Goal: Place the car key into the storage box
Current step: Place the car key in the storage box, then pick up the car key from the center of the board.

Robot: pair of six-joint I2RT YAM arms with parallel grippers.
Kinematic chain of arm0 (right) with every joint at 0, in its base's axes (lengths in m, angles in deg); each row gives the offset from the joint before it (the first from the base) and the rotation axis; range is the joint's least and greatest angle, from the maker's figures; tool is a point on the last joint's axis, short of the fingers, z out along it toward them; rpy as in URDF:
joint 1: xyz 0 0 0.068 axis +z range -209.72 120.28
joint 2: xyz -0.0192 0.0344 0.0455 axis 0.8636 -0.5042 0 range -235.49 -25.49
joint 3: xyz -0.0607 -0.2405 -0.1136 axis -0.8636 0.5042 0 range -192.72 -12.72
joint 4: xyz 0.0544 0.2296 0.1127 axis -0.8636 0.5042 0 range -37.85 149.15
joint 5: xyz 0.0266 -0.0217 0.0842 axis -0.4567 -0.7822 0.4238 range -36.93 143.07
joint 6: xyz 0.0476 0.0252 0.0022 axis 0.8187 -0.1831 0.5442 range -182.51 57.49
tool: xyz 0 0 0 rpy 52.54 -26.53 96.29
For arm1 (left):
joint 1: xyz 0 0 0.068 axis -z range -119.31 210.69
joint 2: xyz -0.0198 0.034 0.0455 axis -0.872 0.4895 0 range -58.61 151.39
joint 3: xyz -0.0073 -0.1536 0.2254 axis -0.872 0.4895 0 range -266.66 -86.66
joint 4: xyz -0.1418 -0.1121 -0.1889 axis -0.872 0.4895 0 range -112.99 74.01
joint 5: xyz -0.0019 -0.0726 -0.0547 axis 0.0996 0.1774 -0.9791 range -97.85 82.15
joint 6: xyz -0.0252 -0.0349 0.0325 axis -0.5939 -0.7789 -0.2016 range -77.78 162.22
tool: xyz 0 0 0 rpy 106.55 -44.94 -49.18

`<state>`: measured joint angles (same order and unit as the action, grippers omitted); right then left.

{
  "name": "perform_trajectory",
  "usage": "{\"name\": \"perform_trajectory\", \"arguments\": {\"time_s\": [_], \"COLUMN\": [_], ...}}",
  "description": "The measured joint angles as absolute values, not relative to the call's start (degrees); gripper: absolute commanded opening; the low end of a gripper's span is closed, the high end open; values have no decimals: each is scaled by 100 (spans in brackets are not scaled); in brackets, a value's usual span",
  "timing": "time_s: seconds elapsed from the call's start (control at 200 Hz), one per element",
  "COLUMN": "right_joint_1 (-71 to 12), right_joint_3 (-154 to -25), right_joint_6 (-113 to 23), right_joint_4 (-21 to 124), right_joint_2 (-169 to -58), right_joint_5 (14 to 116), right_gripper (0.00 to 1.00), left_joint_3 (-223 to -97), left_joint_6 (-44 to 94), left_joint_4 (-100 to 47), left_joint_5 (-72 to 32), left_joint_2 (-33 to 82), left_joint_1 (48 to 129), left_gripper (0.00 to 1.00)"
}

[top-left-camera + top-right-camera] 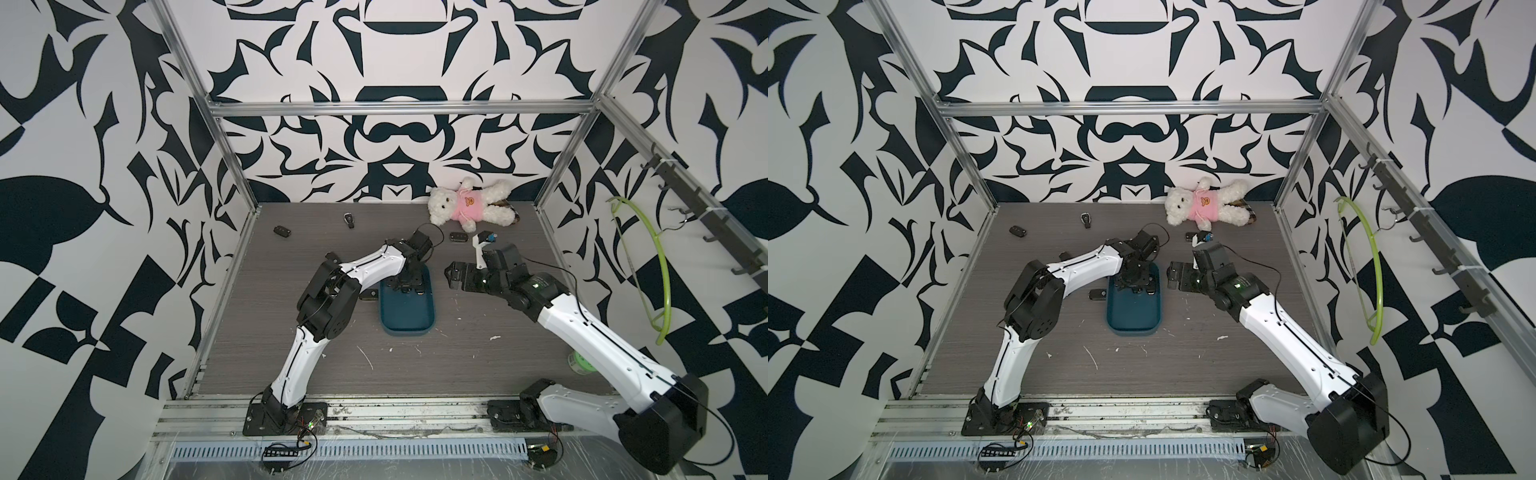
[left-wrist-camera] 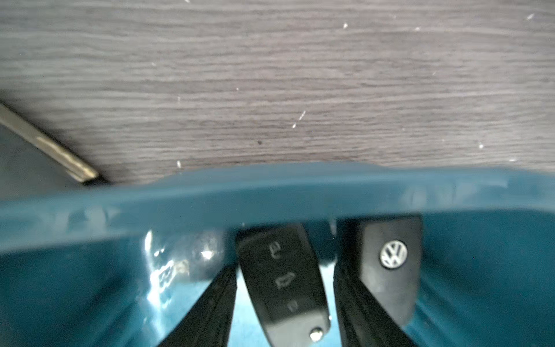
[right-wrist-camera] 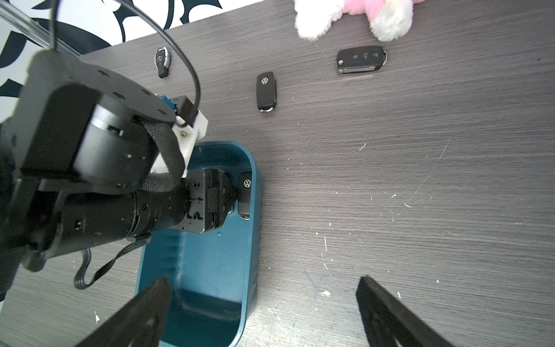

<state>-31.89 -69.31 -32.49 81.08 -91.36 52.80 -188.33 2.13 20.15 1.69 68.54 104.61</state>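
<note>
Only the left wrist view shows the button-side-up black car key (image 2: 283, 282) lying in the glossy teal storage box (image 2: 300, 189), loose between the part-open jaws of the left gripper (image 2: 285, 270). The right gripper (image 3: 263, 278) gapes wide, empty, over the woodgrain table (image 3: 390, 180).

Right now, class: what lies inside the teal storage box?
In the storage box, two black car keys: a button-side-up fob between the left pincer's open jaws and a VW-badged fob beside it. The pincer hides the box floor beneath it.
</note>
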Motion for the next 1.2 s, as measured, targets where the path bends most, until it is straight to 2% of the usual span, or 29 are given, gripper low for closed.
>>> {"name": "perform_trajectory", "arguments": {"time_s": [0.2, 0.325, 0.34, 0.38, 0.695, 0.98, 1.13, 1.2], "right_joint_1": [-3189, -3185, -3180, -3158, -2610, -2203, -2142, -2142], "right_joint_3": [-6934, -6945, -6947, -6964, -7421, -7823, -7845, -7845], "right_joint_6": [-3253, -3253, -3253, -3256, -3312, -3413, -3424, -3424], "right_joint_4": [8097, 8084, 8077, 8064, 7858, 7714, 7666, 7662], "right_joint_2": [-9276, -9462, -9477, -9540, -10106, -10524, -10594, -10605], "right_joint_5": [5490, 5654, 5669, 5702, 5778, 5721, 5710, 5708], "right_gripper": [99, 99, 99, 99, 100, 100, 100, 100], "left_joint_3": [-18651, -18433, -18389, -18256, -17053, -16500, -16363, -16356], "left_joint_6": [202, 237, 176, 230, -128, -994, -998, -895], "left_joint_4": [2023, 2008, 2002, 2008, 1986, 2076, 1982, 1811], "left_joint_5": [189, 265, 278, 322, 431, 333, 156, -19], "left_joint_2": [6177, 5593, 5525, 5322, 4227, 4067, 4083, 4135], "left_joint_1": [10452, 10411, 10402, 10367, 9735, 9224, 9014, 8931], "left_gripper": [67, 84, 90, 100, 99, 99, 86, 66]}}
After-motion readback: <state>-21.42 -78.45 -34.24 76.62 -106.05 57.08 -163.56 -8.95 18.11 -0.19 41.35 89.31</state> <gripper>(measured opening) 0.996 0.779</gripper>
